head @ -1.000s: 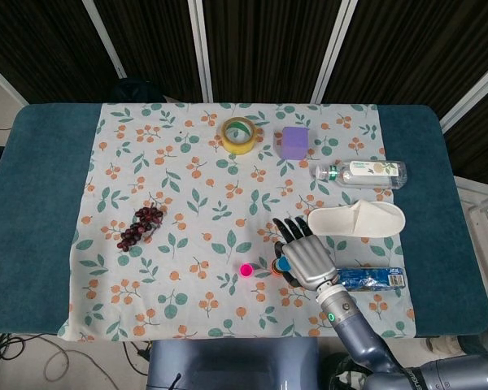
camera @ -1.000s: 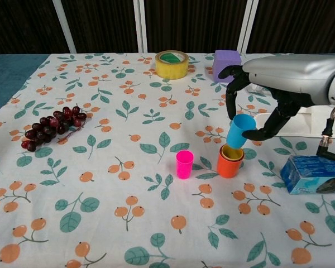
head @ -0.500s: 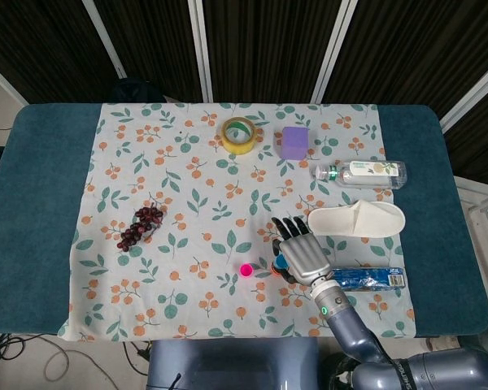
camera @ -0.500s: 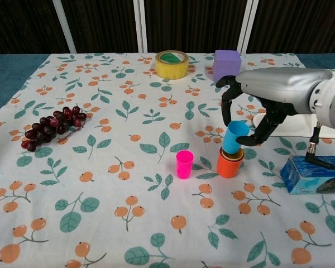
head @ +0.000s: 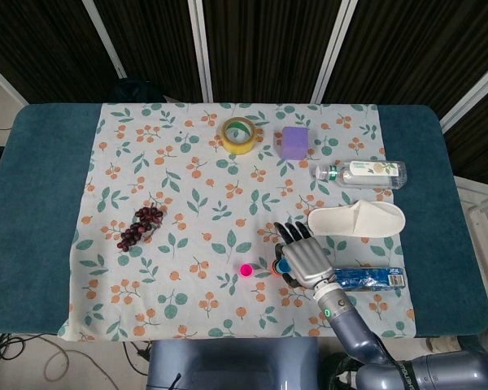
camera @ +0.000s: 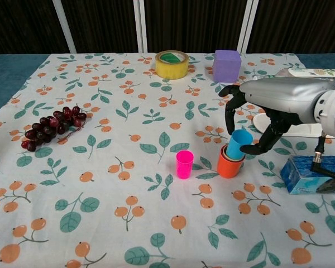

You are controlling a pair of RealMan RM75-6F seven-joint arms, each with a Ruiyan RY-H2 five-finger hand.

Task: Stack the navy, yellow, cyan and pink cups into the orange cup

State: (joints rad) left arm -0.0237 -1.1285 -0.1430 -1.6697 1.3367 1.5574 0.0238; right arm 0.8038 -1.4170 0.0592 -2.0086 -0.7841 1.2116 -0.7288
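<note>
The pink cup [camera: 185, 163] stands alone at the centre of the chest view, unstacked. Just to its right, the right robot hand [camera: 262, 120] has lowered the cyan cup [camera: 238, 144], still pinched and tilted, partway into the orange cup [camera: 230, 163]; the nested yellow cup's rim still shows.

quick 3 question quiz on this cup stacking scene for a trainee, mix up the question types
1. True or false: the pink cup already sits inside the orange cup.
2. Which cup does the right hand hold? A navy, B cyan, C pink.
3. Fill in: the purple block stands to the right of the yellow ____ roll.

Key: 1 false, it stands alone on the cloth. 2 B, the cyan cup, tilted and partly in the orange cup. 3 tape.
</note>
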